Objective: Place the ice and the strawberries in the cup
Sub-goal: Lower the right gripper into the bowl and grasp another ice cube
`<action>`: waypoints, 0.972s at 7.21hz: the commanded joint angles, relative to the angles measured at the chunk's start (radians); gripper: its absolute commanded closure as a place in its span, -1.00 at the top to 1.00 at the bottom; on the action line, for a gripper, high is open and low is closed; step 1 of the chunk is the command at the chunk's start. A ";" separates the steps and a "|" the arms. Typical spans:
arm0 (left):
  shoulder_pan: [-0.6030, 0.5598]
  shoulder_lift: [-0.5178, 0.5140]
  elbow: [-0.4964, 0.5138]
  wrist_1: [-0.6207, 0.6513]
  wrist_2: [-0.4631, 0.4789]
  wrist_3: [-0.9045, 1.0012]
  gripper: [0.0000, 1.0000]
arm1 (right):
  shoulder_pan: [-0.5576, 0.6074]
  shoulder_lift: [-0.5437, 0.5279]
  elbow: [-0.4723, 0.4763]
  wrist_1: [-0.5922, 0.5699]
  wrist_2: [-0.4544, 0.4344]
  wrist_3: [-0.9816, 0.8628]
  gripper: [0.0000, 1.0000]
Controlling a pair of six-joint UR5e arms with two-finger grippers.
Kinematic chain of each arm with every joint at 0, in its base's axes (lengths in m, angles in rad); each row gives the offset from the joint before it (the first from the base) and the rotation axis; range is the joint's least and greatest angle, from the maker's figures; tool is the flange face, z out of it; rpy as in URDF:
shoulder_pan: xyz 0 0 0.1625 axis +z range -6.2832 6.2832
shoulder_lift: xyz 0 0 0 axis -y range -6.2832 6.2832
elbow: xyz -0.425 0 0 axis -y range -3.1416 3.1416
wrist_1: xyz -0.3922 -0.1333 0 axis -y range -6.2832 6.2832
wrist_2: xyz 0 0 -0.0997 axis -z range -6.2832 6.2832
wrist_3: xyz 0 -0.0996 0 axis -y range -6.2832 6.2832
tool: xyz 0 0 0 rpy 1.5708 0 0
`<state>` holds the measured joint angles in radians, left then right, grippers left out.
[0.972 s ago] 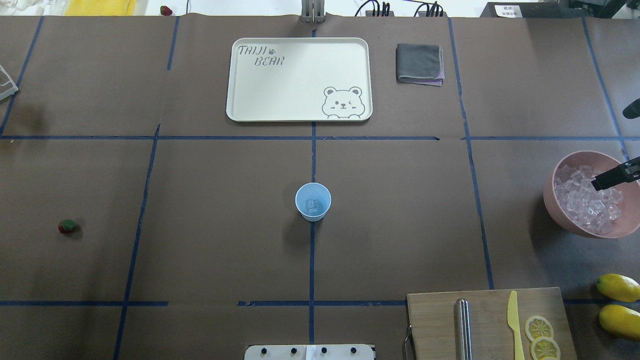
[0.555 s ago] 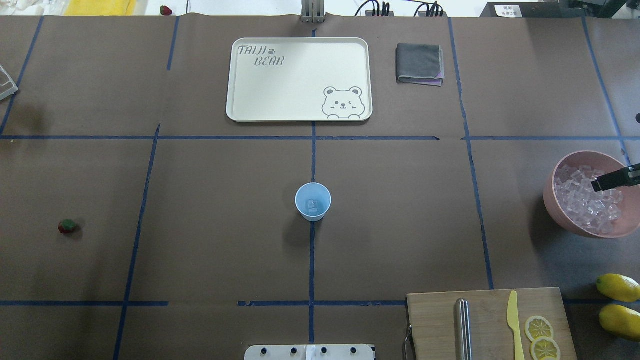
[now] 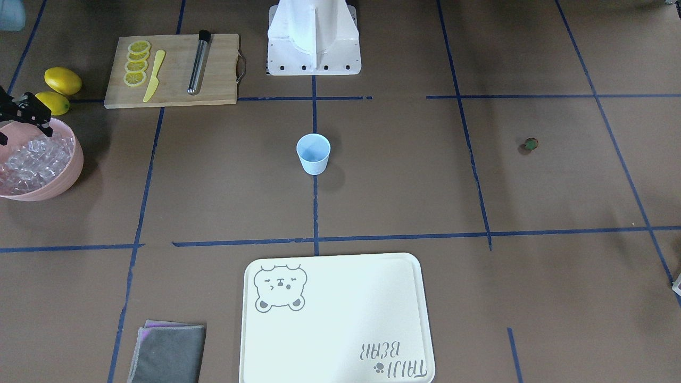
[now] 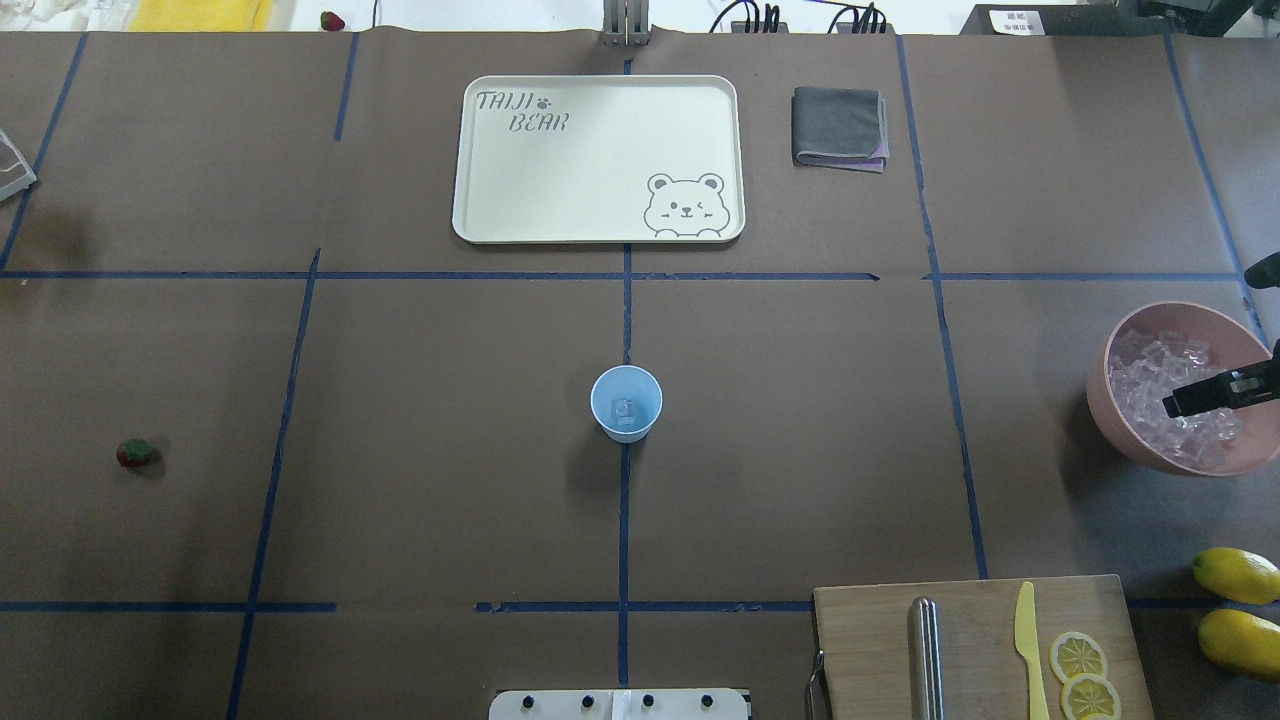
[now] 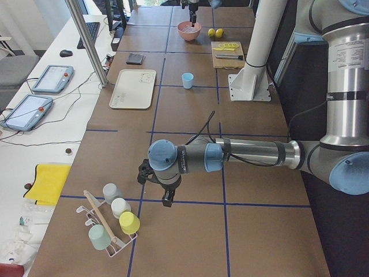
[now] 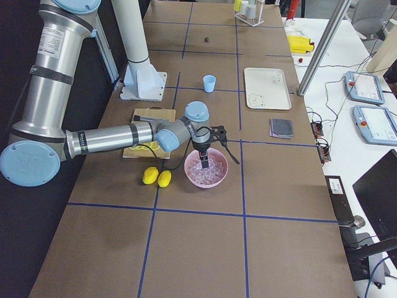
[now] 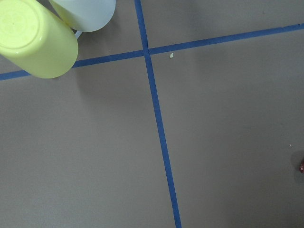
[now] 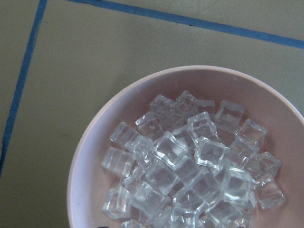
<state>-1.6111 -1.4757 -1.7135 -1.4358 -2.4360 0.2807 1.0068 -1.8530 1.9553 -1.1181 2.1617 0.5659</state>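
The light blue cup (image 4: 626, 402) stands upright at the table's middle with one ice cube (image 4: 625, 408) inside. More ice (image 8: 190, 166) fills the pink bowl (image 4: 1105, 400) at the right edge. My right gripper (image 4: 1215, 345) hangs open over that bowl, one finger (image 4: 1205, 395) above the cubes and nothing held. The strawberry (image 4: 135, 453) lies alone far left on the table. My left gripper (image 5: 164, 193) hovers well above the table beside a cup rack. It shows only in the exterior left view, and it is open.
A cream tray (image 4: 600, 200) and a folded grey cloth (image 4: 840, 128) lie at the far side. A cutting board (image 4: 870, 650) holds a metal rod, yellow knife and lemon slices, with two lemons (image 4: 1238, 575) beside it. The cup rack (image 5: 109, 228) stands at the left end.
My right gripper has shifted over the pink bowl toward the robot's side, its finger now further in over the ice. The cup and strawberry have not moved.
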 commanded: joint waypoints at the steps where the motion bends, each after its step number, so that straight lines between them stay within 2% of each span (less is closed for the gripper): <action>1: 0.000 0.000 0.000 0.000 0.000 0.000 1.00 | -0.011 -0.008 -0.022 0.008 -0.006 -0.001 0.78; 6: 0.000 0.002 -0.002 0.002 0.000 0.000 1.00 | -0.027 0.003 -0.047 0.008 -0.019 -0.004 0.56; 7: 0.000 0.000 0.000 0.002 0.000 0.000 1.00 | -0.030 0.003 -0.047 0.006 -0.020 -0.004 0.45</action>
<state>-1.6112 -1.4751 -1.7141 -1.4345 -2.4359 0.2807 0.9803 -1.8513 1.9092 -1.1109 2.1437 0.5615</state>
